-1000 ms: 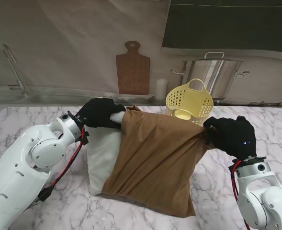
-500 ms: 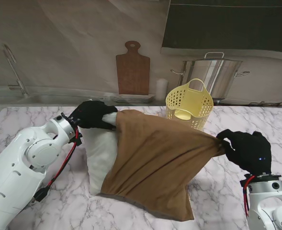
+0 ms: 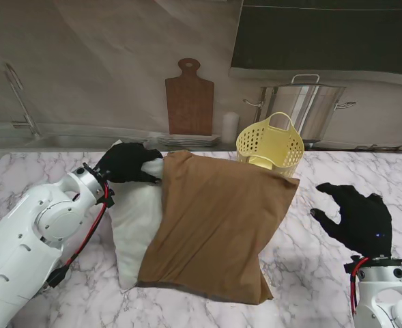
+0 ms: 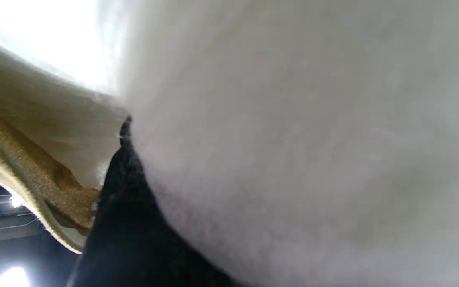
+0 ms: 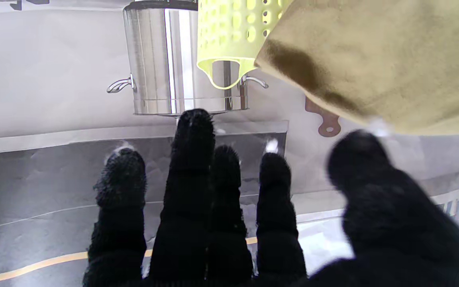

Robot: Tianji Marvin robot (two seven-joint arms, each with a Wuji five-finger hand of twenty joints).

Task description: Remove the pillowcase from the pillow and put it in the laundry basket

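steel stockpot (image 3: 308, 106), wooden cutting board (image 3: 189, 100) behind marble table (image 3: 392, 178).

Stand overhead, wrists close, sharing pillowcase (image 3: 214, 225)

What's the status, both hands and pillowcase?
Left hand shut on pillow. Right hand open, clear of pillowcase. Pillowcase covers most of the pillow. Basket behind it, partly hidden.

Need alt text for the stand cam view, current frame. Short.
A brown pillowcase half covers a white pillow on a marble table; the left hand grips the pillow's far corner, while the right hand hovers open beside the pillowcase. A yellow laundry basket stands just behind.
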